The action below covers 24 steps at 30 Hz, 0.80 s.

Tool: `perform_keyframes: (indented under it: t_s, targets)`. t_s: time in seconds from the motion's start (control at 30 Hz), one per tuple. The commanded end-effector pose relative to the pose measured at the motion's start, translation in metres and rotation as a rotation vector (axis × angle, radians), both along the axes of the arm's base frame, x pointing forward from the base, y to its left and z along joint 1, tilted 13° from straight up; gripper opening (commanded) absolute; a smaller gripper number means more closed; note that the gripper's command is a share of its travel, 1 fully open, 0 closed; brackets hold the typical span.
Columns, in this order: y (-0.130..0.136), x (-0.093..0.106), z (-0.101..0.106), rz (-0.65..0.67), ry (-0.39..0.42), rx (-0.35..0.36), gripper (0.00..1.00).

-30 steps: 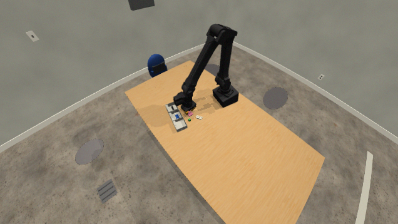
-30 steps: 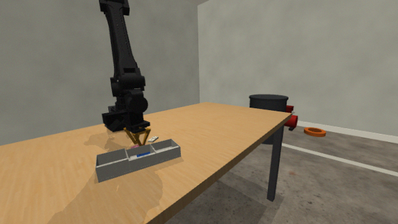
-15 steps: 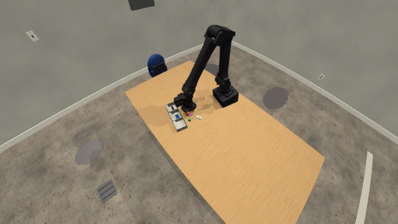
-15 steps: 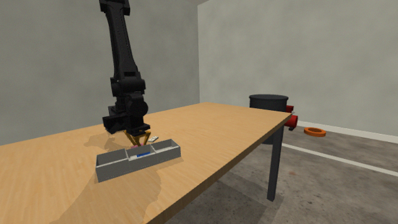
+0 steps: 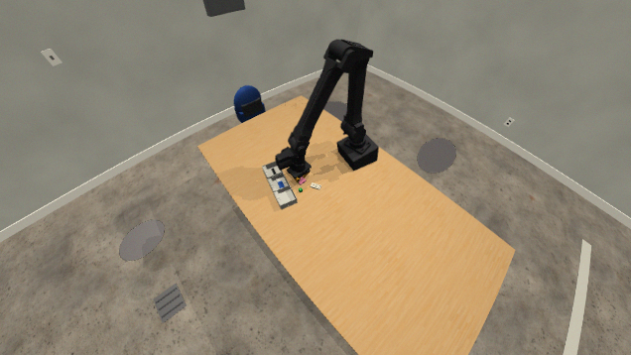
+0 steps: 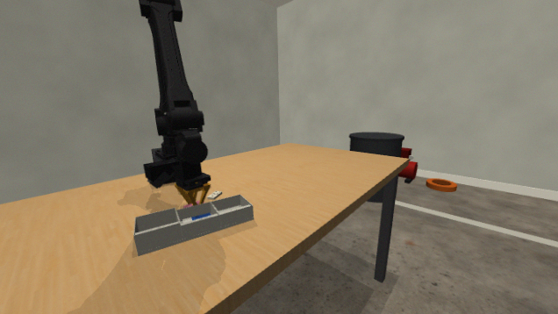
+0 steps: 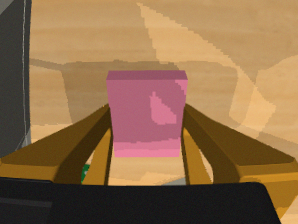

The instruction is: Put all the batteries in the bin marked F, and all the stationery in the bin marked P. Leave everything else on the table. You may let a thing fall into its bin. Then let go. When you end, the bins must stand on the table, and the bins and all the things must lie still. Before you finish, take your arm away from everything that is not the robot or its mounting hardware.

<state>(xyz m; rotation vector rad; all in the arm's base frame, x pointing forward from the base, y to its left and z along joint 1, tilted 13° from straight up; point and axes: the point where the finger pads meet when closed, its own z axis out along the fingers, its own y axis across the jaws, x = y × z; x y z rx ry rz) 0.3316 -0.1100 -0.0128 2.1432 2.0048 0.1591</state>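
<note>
Hand (image 7: 148, 152): lowered to the table (image 5: 387, 248), yellow-brown fingers pressed in against both sides of a pink block.

Pink block (image 7: 147, 112): square-cornered, an eraser by the look of it, pinched between the fingers and lying on the table, just beside the bin row; also seen under the hand in the top view (image 5: 302, 180).

Bin row (image 6: 193, 225): three grey open compartments in a line, standing on the table just beside the hand. The middle compartment holds a blue thing (image 6: 201, 216); a small dark thing (image 5: 272, 170) lies in the end one nearest the arm's base. Letters on the bins cannot be read.

Green die (image 5: 300, 189): small, on the table near the hand, close to the bin row.

White piece (image 5: 315, 186): flat, domino-like, on the table a little past the green die.

Arm base (image 5: 369, 154): black block on the table, well apart from the hand.
</note>
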Motion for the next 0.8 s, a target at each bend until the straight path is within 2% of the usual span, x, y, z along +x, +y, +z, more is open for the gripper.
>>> perform_keyframes:
  t_s: [0.0,0.07,0.1,0.13,0.3,0.33,0.4,0.47,0.5,0.77]
  targets:
    - [-0.0047,0.0111,0.0096,0.001,-0.027,-0.011,0.34]
    - [-0.0047,0.0111,0.0097,0.001,-0.027,-0.012,0.34]
    - [-0.0093,0.0173,0.0164,0.005,-0.037,-0.018,0.34]
    - [-0.0048,0.0111,0.0098,0.001,-0.027,-0.012,0.34]
    - [-0.0048,0.0112,0.01,0.001,-0.027,-0.012,0.34]
    - [-0.0098,0.0173,0.0178,0.004,-0.039,-0.018,0.34]
    - [-0.0098,0.0179,0.0183,0.004,-0.042,-0.019,0.34]
    - [-0.0098,0.0179,0.0183,0.004,-0.042,-0.019,0.34]
    - [-0.0049,0.0112,0.0102,0.001,-0.027,-0.012,0.34]
    - [-0.0049,0.0112,0.0104,0.001,-0.027,-0.012,0.34]
